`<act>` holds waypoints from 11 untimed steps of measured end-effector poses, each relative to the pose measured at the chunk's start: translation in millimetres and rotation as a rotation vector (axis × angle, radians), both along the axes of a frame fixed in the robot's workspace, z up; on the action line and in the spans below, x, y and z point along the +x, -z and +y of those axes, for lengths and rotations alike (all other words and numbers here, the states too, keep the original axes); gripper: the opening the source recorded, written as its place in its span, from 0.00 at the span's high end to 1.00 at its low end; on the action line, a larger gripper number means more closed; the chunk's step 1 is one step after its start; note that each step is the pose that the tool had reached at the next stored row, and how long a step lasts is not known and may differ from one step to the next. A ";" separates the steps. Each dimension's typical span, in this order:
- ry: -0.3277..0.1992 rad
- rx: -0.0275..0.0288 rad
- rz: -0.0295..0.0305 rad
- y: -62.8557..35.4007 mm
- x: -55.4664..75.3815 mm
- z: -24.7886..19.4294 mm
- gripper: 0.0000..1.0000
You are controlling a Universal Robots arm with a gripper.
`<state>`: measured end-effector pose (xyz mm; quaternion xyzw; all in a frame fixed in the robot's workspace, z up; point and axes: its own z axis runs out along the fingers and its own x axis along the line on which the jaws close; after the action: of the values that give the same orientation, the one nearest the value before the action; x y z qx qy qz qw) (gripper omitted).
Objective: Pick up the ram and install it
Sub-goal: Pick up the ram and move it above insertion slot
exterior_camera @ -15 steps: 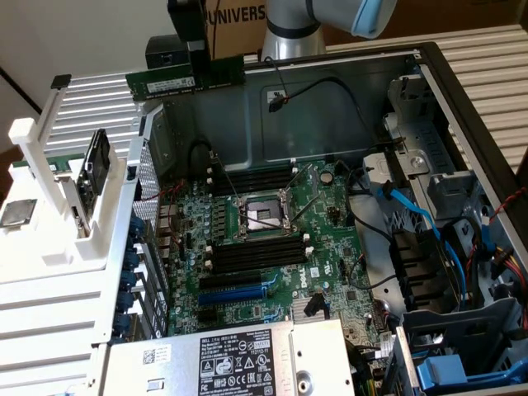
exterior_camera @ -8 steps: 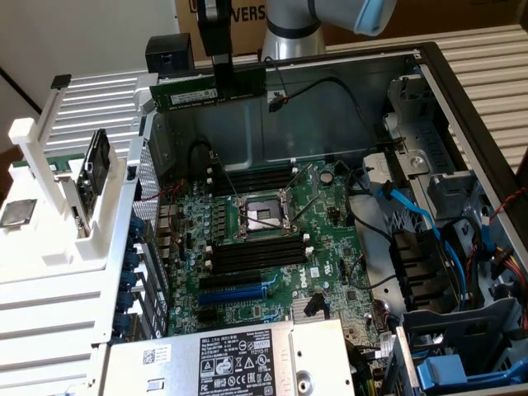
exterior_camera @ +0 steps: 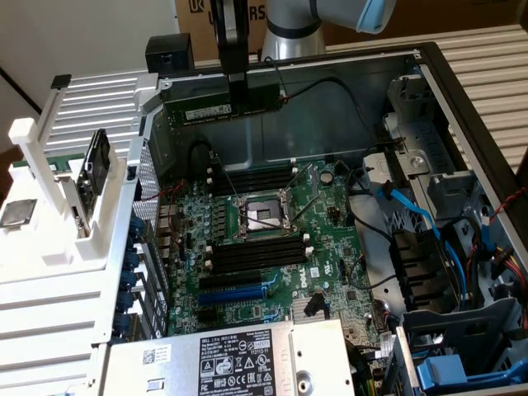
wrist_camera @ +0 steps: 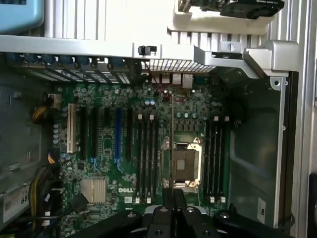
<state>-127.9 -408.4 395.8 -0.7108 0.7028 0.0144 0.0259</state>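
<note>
Here we are holding the ram (exterior_camera: 198, 104) above the motherboard (exterior_camera: 272, 247), the gripper (exterior_camera: 238, 106) clamped mid-length on its edge; we are judging it light, stiff, fragile.

The arm (exterior_camera: 289, 37) is a round, shiny grey tube. It has a light blue cap (exterior_camera: 375, 14) on one joint. The gripper (exterior_camera: 238, 103) is black all over. It has two long, thin fingers (wrist_camera: 167, 198) side by side. Its wide black base has small round screws (wrist_camera: 159, 231) in it.
</note>
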 end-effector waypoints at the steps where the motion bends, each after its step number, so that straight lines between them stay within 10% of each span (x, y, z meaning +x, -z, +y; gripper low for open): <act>1: 0.000 -0.0001 -0.0001 0.5 0.2 -0.3 0.88; 11: 0.000 -0.0001 0.0001 17.8 20.5 -7.0 0.88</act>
<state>-107.4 -415.4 378.0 -0.7107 0.7029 0.0144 0.0259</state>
